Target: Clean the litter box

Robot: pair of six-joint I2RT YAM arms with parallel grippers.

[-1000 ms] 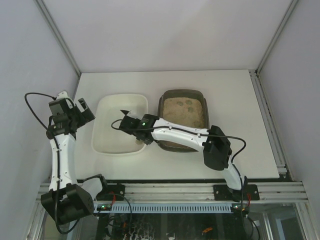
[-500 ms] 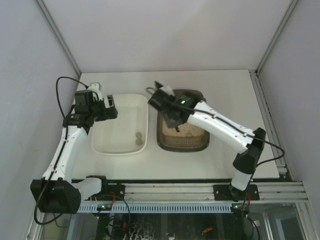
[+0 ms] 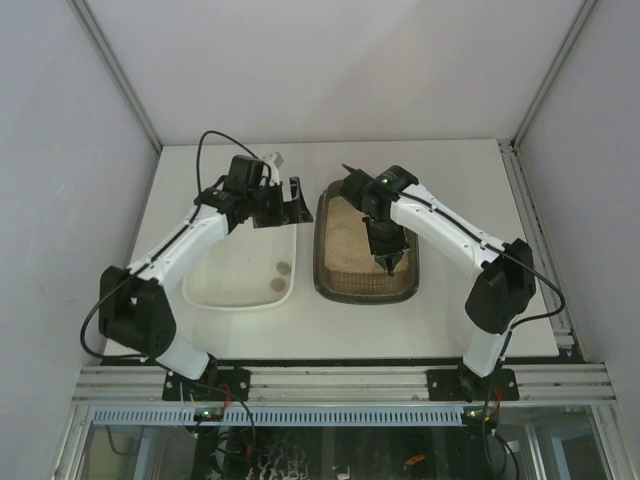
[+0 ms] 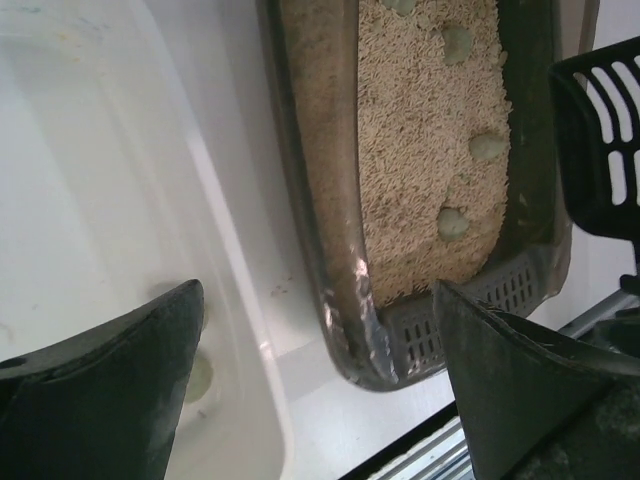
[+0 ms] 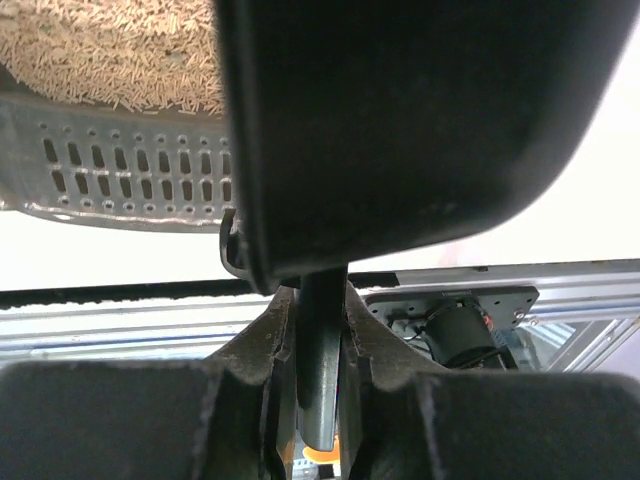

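Note:
The litter box (image 3: 331,280) is a dark tray of beige litter right of centre; in the left wrist view its rim (image 4: 318,190) runs up the middle, and four greenish clumps (image 4: 487,147) lie on the litter. My right gripper (image 3: 384,240) is over the box's near half, shut on the handle of a black scoop (image 3: 389,263). That handle (image 5: 322,350) is pinched between the fingers, and the scoop's back fills the upper right wrist view. My left gripper (image 3: 283,205) hangs open and holds nothing, between the white tray and the box's far left corner.
The white tray (image 3: 215,290) stands left of the litter box with two clumps (image 3: 280,276) in its near right corner. In the left wrist view the slotted scoop (image 4: 600,150) shows at the right edge. The metal rail (image 3: 340,383) runs along the table's near edge.
My right gripper carried the scoop from over the white tray to over the litter box. The left arm swung from the table's left side to the gap between tray and box.

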